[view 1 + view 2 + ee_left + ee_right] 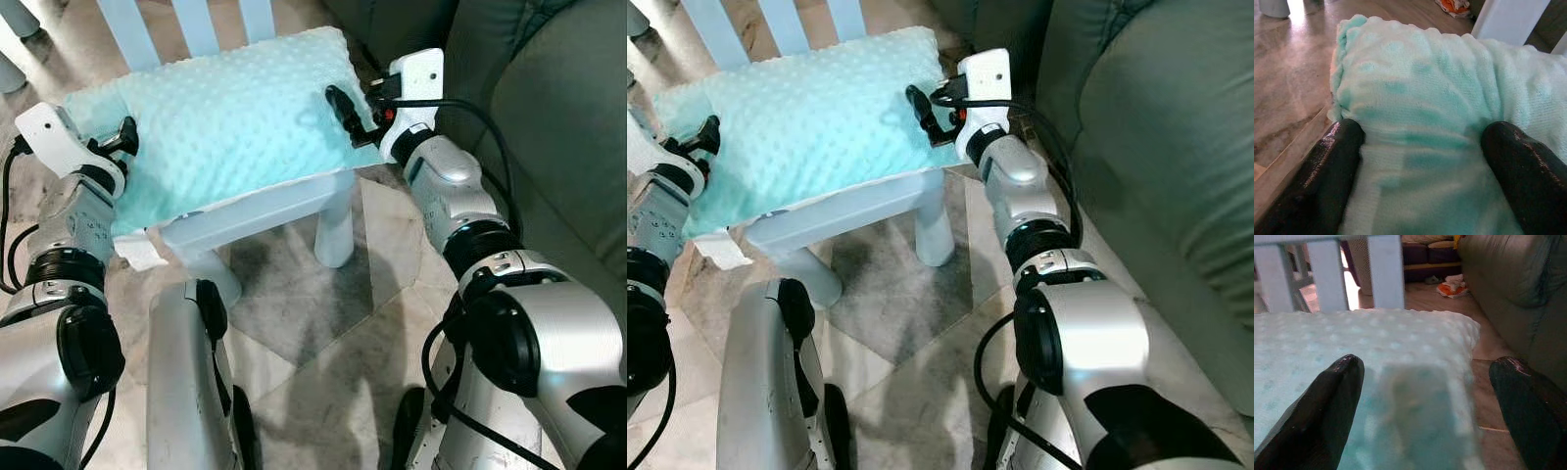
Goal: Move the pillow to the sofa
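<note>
Pillow (230, 122) (mint green, dotted) lies on the pale blue chair (274, 211), just beside the sofa (558, 117). You see your left gripper (125, 137) at its left end and right gripper (345, 116) at its right end, both with fingers spread wide around the fabric, not closed on it.
</note>
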Controlling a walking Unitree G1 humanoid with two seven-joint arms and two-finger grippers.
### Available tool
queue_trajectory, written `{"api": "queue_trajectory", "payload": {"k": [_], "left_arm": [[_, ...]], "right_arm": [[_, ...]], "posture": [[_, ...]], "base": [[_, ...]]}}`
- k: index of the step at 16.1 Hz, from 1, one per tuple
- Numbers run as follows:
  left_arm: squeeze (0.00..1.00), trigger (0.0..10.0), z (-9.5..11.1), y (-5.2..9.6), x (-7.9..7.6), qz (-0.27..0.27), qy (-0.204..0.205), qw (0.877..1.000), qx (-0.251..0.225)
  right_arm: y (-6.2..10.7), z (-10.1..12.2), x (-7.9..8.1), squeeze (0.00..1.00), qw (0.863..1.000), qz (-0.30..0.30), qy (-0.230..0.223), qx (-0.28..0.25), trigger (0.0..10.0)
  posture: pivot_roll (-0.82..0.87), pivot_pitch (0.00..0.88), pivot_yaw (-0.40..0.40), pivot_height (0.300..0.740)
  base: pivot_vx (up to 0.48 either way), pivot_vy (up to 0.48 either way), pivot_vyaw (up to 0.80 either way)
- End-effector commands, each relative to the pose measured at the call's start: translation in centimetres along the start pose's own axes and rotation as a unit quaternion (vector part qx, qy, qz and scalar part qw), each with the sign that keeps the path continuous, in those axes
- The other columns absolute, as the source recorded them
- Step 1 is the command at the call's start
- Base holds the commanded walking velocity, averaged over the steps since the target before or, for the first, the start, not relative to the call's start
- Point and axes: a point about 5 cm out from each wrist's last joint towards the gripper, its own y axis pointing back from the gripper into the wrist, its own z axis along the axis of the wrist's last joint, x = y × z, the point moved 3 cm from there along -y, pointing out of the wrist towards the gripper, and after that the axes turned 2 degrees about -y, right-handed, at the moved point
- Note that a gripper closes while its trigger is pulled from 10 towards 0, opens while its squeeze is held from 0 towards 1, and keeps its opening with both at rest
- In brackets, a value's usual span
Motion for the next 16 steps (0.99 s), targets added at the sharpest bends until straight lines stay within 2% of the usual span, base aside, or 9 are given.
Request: {"api": "queue_trajectory", "payload": {"k": [1,4,7,10,11,13,14,15,16], "left_arm": [[0.00,10.0,-0.9,0.1,0.2,0.004,-0.010,1.000,0.019],[0.00,10.0,-1.1,0.1,0.0,-0.003,-0.006,1.000,0.025],[0.00,10.0,-1.3,0.1,-0.3,-0.010,0.001,0.999,0.030],[0.00,10.0,-1.5,0.3,-1.3,-0.066,0.016,0.997,0.032],[0.00,9.6,-1.5,0.3,-1.5,-0.075,0.014,0.997,0.029],[0.00,0.0,-1.9,0.5,-2.0,-0.093,0.009,0.995,0.028],[0.00,0.0,-2.1,0.6,-2.3,-0.105,0.008,0.994,0.030],[0.00,0.0,-2.1,0.6,-2.4,-0.108,0.004,0.994,0.031],[0.00,0.0,-2.2,0.6,-2.6,-0.111,0.006,0.993,0.030]], "right_arm": [[-0.1,-0.4,0.5,0.00,1.000,0.007,-0.011,0.005,10.0],[-0.1,-1.4,1.4,0.00,0.999,0.025,-0.036,0.027,10.0],[-0.2,-2.0,2.3,0.00,0.998,0.035,-0.017,0.041,10.0],[-0.2,-2.8,2.3,0.00,0.998,0.018,-0.031,0.061,10.0],[-0.1,-3.0,2.3,0.00,0.997,0.014,-0.039,0.064,10.0],[-0.1,-3.6,2.8,0.00,0.996,0.018,-0.048,0.078,10.0],[-0.2,-3.8,3.0,0.00,0.995,0.017,-0.055,0.082,10.0],[-0.2,-3.9,3.3,0.00,0.994,0.021,-0.064,0.086,9.3],[-0.2,-4.1,3.5,0.00,0.993,0.023,-0.079,0.087,0.0]], "posture": [[0.07,0.348,0.043,0.322],[0.08,0.352,0.042,0.322],[0.10,0.370,0.038,0.322],[0.11,0.380,0.035,0.322],[0.11,0.382,0.034,0.322],[0.12,0.382,0.033,0.322],[0.12,0.385,0.033,0.322],[0.12,0.384,0.030,0.322],[0.12,0.384,0.028,0.322]], "base": [[0.000,0.000,0.00],[0.000,0.000,0.00],[0.000,0.000,0.00],[0.000,0.000,0.00],[0.000,0.000,0.00],[0.000,0.000,0.00],[0.000,0.000,0.00],[0.000,0.000,0.00],[0.000,0.000,0.00]]}}
